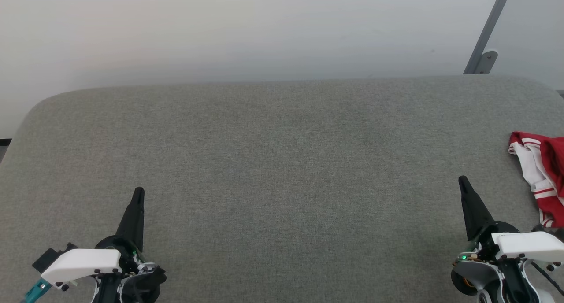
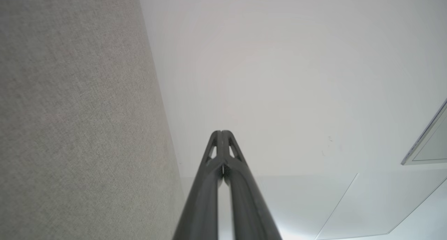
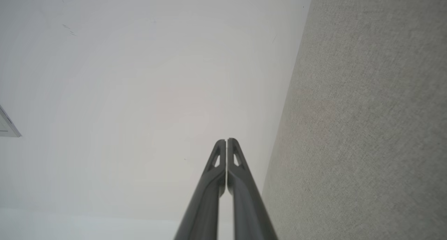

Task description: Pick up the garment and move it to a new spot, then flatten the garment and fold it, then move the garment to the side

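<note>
My left gripper (image 1: 138, 193) and right gripper (image 1: 462, 181) are pinched closed, holding nothing. The garment (image 1: 544, 179) lies on the table (image 1: 282, 162) near my right one, seemingly bunched, partly cut off.

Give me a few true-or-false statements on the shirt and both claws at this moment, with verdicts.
1. The shirt lies at the right edge of the grey table. True.
2. The right claw grips the shirt. False: it is shut on nothing and sits apart from the shirt.
3. The left claw is shut. True.
4. The shirt is spread flat mid-table. False: it is bunched at the right edge, partly cut off by the picture.
5. The left claw is nearer the shirt than the right claw. False: the right claw is nearer.
</note>
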